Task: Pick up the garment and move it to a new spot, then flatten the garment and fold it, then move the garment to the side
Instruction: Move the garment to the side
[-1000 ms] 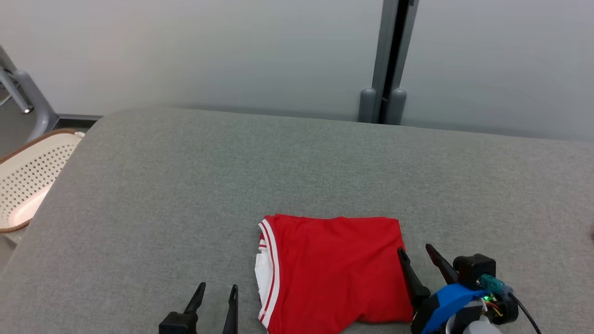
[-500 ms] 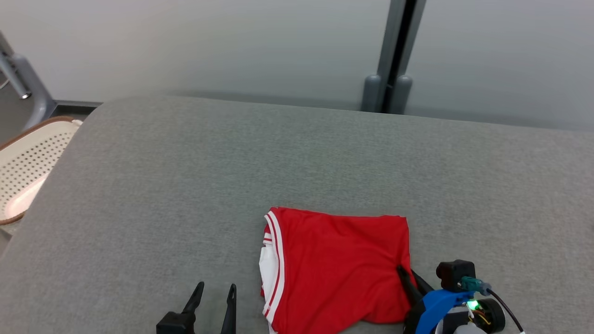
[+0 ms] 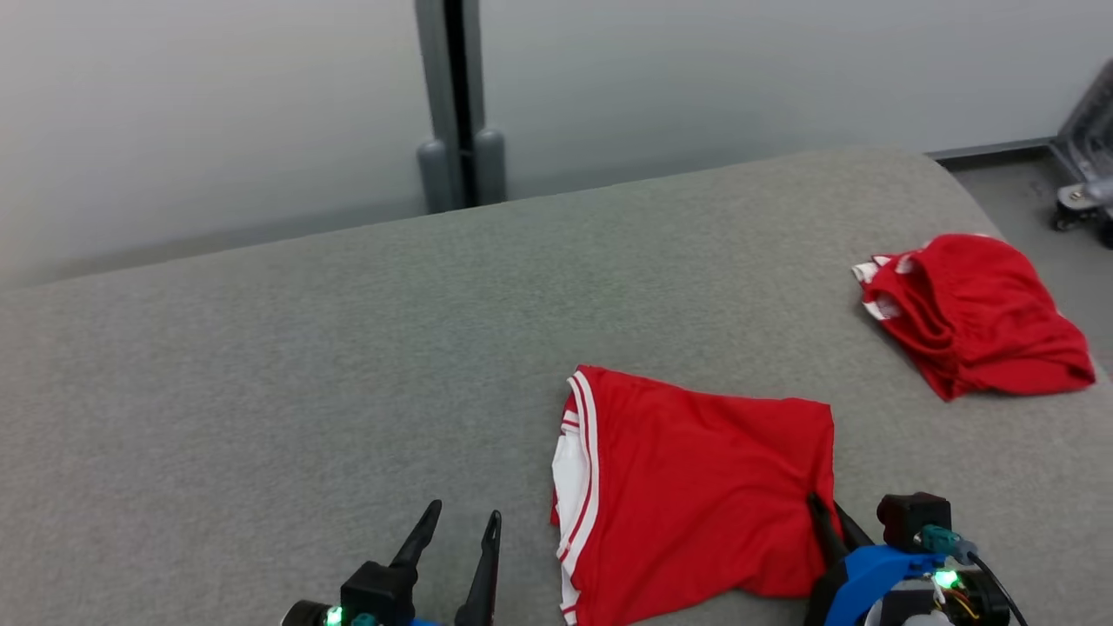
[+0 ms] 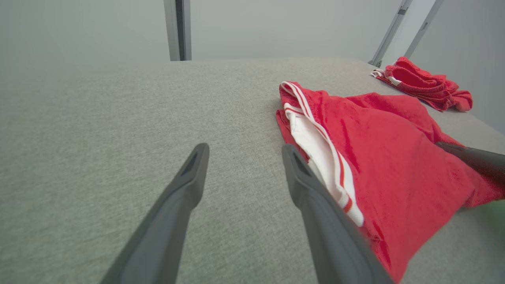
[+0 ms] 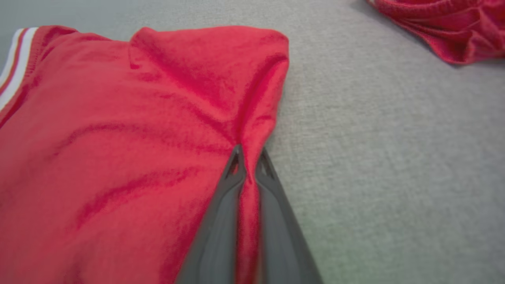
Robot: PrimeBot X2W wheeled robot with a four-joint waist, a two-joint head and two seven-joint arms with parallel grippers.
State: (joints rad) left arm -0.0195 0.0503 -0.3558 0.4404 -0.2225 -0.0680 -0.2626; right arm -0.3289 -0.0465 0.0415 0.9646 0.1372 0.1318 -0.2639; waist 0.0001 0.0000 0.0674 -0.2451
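Garment (image 3: pixel 696 487): red, folded to a rough rectangle, flat on the bench (image 3: pixel 261 391), nearer the robot than the post (image 3: pixel 452 96) & off to the post's right. Its white-striped trim (image 3: pixel 574 469) is the edge toward the post's side.

R hand (image 5: pixel 249 157) is clamped on the opposite edge, the one farthest from the post. Both fingers pinch a ridge of red cloth, w/ creases fanning out from the pinch. L hand (image 3: pixel 463 511) is spread open w/ nothing in it, over bare bench roughly in line w/ the post & just beside the trim. A crumpled red pile (image 3: pixel 974 313) lies much further to the post's right, well apart from the garment, near the bench's rounded corner.

Fold looks done, so the step in hand is prob. the move to the side.

What could go wrong:
- One pinch point only. A drag across the fabric bench may hold the lower layers back & open the fold.
- Can't tell if all layers are in the pinch. If only the top one is, lifting peels it off.
- Trim side is unsupported since L hand is idle, so it may sag or swing.
- Going too far from the post runs it into the pile or off the corner.
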